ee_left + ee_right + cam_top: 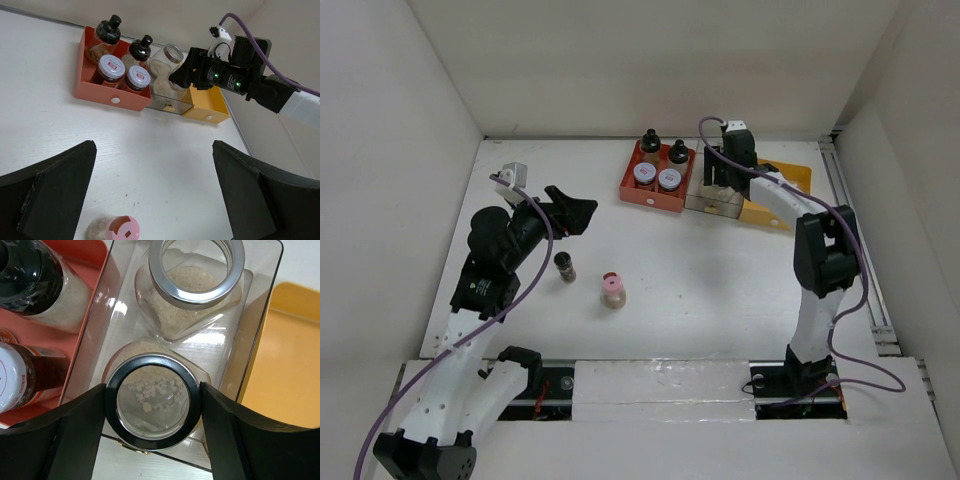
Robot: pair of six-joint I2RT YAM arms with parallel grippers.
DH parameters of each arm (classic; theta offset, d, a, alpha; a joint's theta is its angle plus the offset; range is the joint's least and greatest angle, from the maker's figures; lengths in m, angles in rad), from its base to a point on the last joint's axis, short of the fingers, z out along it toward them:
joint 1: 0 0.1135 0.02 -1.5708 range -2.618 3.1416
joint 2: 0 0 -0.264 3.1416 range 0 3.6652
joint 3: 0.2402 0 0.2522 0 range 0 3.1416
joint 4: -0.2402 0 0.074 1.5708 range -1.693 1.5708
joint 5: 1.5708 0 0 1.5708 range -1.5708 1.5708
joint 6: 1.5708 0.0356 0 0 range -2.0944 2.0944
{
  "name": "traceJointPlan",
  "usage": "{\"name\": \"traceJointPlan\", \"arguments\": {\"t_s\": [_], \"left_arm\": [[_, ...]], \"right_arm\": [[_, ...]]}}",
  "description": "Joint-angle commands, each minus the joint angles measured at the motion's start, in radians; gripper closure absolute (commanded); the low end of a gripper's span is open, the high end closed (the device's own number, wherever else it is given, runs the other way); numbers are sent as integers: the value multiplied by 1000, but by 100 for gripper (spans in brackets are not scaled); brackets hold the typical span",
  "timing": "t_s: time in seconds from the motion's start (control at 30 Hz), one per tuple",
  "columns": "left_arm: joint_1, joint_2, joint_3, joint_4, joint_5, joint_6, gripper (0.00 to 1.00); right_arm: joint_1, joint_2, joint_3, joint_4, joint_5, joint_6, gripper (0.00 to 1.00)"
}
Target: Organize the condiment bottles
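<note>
Glass jar (pixel 147 402) in clear tray (pixel 256 330) | right gripper (pixel 152 406) grasping it | left gripper (pixel 155 195) released | red tray (pixel 95 93) beside

This looks like a robotics lab test cell. A white table (pixel 720 285) is boxed in by plain white panel walls (pixel 650 60). A left arm (pixel 455 400) and a right arm (pixel 815 310), trailing purple cables (pixel 548 235), are bolted to a rail (pixel 665 385) at its near edge.
</note>
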Motion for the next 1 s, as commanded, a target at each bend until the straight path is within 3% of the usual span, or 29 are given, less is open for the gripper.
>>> {"name": "traceJointPlan", "arguments": {"t_s": [0.0,0.07,0.27,0.43,0.57,0.63,0.7,0.77,0.83,0.9,0.97], "left_arm": [[3,-5,27,33,-1,14,1],[3,-5,27,33,-1,14,1],[3,-5,27,33,-1,14,1],[3,-14,27,33,-10,14,1],[14,-25,36,23,-28,14,1],[26,-55,48,13,-80,14,1],[37,-95,57,3,-125,-9,1],[37,-123,57,3,-181,-21,1],[37,-144,57,3,-209,-21,1],[37,-158,57,-7,-235,-21,1],[37,-158,57,-7,-248,-21,1]], "right_arm": [[2,-13,33,94,-1,7,39],[2,-3,42,80,-1,7,37],[2,-40,79,36,-1,-2,12],[14,-124,78,27,-1,-13,7],[77,-309,-23,47,-75,-49,9],[172,-383,-109,114,-188,-88,13],[250,-472,-233,159,-271,-143,25],[384,-511,-289,159,-356,-180,27],[474,-554,-365,168,-396,-226,18],[608,-563,-428,168,-406,-238,0],[713,-542,-442,168,-406,-249,0]]}}
